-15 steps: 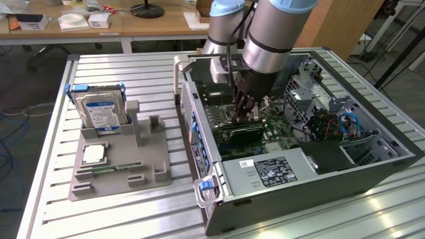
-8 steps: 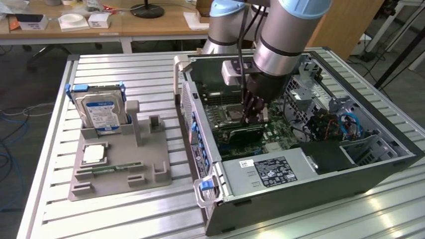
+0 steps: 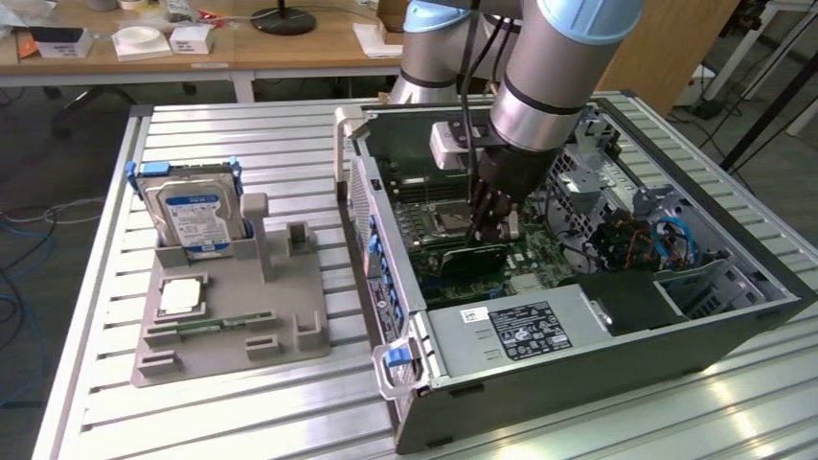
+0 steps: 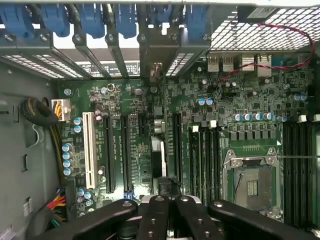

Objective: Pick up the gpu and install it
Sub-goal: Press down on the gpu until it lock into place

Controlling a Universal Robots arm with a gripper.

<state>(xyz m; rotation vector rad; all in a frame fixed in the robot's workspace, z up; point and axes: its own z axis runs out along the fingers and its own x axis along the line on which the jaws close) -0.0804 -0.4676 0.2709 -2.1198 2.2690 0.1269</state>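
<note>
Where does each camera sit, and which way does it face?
Exterior view: raised, off the arm, looking down at the open PC case, parts holder and hard drive; arm and gripper reach inside, at the gpu.
Wrist view: on the wrist, facing the motherboard; gripper shut.
Shared: motherboard, CPU socket, gripper.

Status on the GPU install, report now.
End effector shut, down inside the open computer case. GPU, dark card, standing on the motherboard right under the fingers. Hard drive parked on the grey holder outside. Nothing blocking.
</note>
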